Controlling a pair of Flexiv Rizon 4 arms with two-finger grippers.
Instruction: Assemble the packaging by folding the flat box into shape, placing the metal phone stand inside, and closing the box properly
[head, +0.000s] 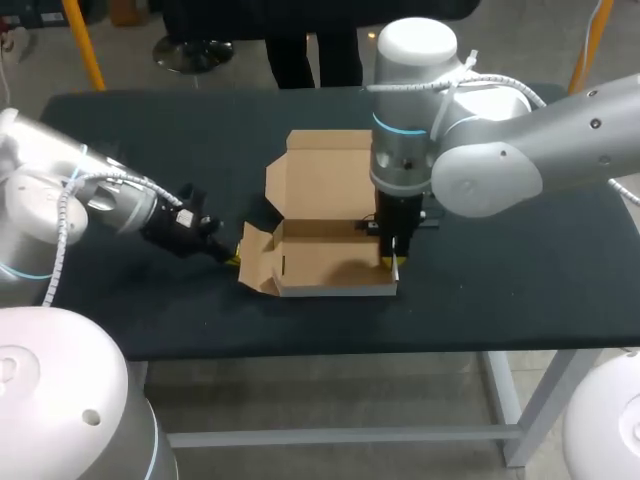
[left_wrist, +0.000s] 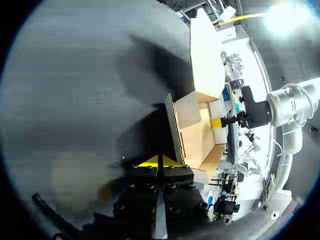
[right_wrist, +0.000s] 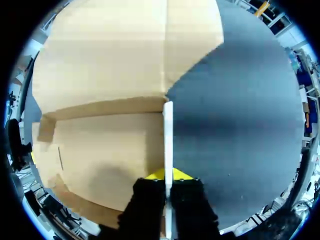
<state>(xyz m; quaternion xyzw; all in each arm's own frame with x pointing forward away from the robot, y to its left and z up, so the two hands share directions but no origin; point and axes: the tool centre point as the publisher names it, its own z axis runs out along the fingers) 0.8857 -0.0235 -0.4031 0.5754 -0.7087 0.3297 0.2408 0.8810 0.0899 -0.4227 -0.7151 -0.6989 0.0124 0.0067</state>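
Where: box (head: 330, 255) at the middle of the counter (head: 520, 270), lid open toward the far edge, long axis along the front edge.
Right pincer (head: 393, 263): clenched on the box's right end wall (right_wrist: 168, 130).
Left pincer (head: 232, 257): clenched empty, just beside the left flap (head: 256, 262), the nearer arm to it.

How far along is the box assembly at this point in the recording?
Done: the brown cardboard box has a tray shape with raised walls. In hand: the right hand pinches its right side wall; the left hand, shut, sits beside the left flap. Left: the cardboard lid lies open, no phone stand shows inside the box.
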